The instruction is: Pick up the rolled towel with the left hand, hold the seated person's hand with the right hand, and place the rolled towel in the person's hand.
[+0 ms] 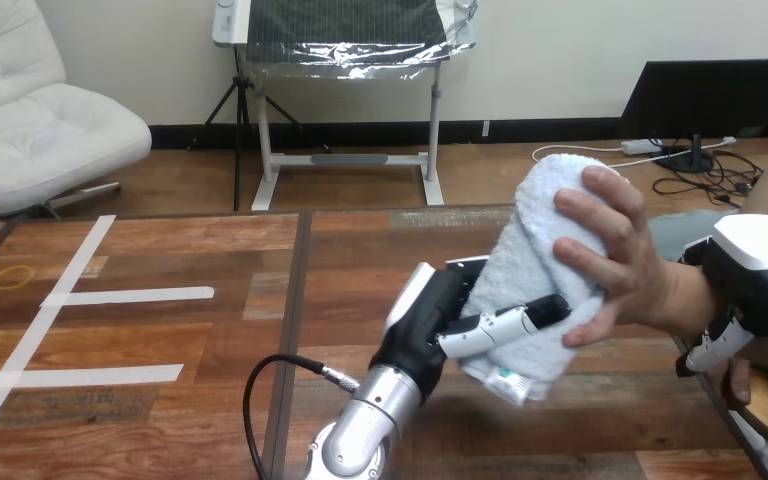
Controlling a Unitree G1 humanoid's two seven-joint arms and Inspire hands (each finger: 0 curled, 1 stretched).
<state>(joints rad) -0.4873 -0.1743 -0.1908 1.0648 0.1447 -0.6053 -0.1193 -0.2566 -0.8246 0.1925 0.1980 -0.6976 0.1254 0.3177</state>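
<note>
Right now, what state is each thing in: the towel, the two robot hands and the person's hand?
rolled towel: rolled up, tilted, held in the air.
left hand: fingers curled round the rolled towel.
right hand: clasped round the person's wrist.
person's hand: fingers wrapped over the rolled towel.

L hand point(425, 325) far fingers hidden behind rolled towel point(535, 270), towel's R side covered by person's hand point(620, 255), R hand point(760, 265) mid-right cut by frame edge, partly behind person's wrist point(695, 300).
</note>
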